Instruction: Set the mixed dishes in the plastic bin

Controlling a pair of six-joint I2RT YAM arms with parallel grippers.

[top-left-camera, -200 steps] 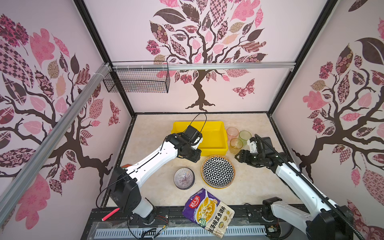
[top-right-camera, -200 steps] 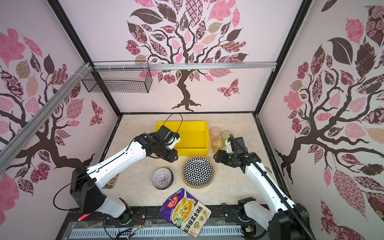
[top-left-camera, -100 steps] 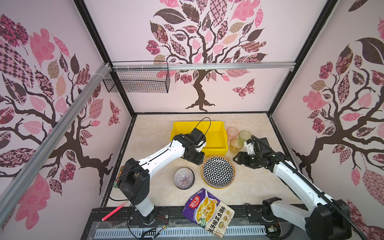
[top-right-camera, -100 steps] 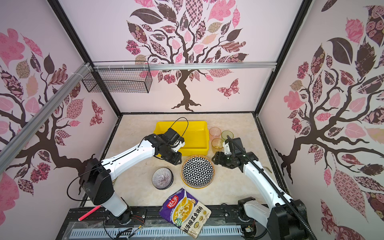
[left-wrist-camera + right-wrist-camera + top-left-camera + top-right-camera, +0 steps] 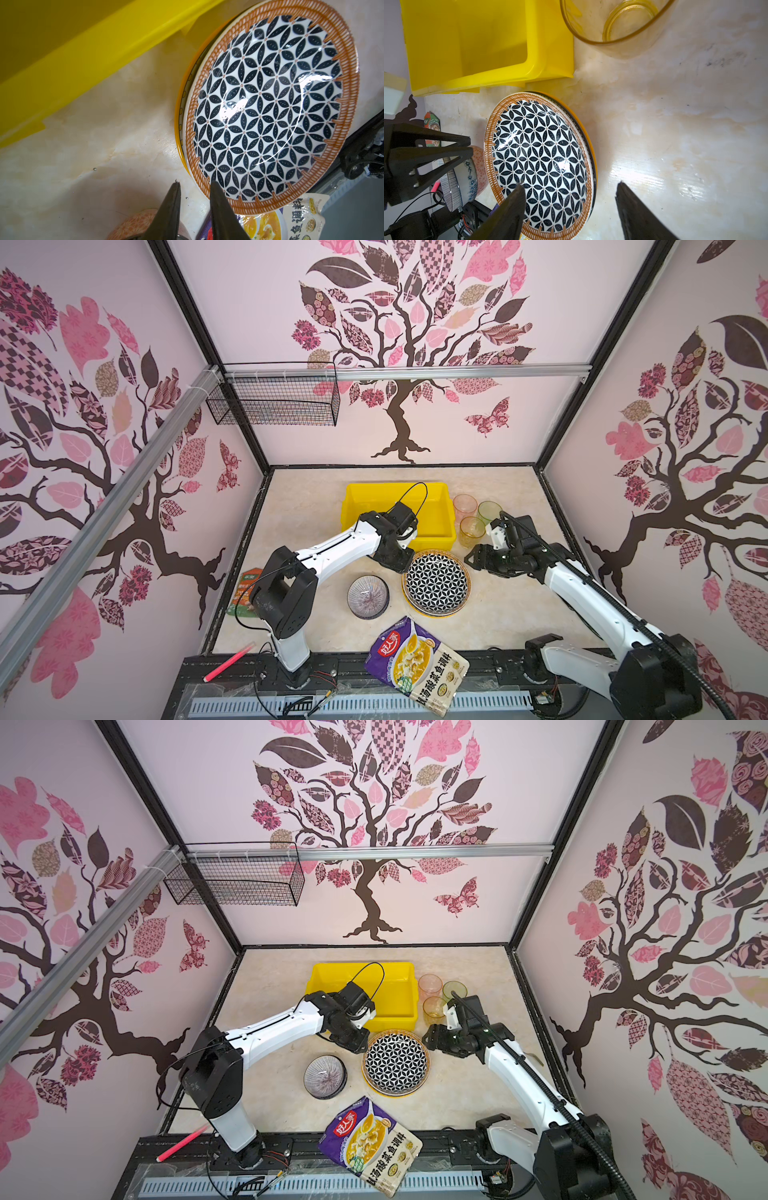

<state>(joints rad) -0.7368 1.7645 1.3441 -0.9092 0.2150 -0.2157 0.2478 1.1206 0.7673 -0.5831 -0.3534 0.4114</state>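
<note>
the black-white plate [image 5: 436,581], topping a stack, lies on the table at 5 o'clock from the yellow bin [image 5: 350,510], outside it, with three tumblers [image 5: 471,531] at the bin's 3 o'clock. the left claw [image 5: 195,199] straddles the plate's rim at 10 o'clock, jaws narrowly apart; whether they pinch it i cannot tell. the right claw [image 5: 569,193] gapes wide across the rim at 2 o'clock, holding nothing.

Bright, even light from overhead; shadows are soft. Both top views bow at the edges. Glare streaks the plate [image 5: 270,116] and the table [image 5: 675,145]. In the left wrist view the bin [image 5: 62,62] is blurred.
</note>
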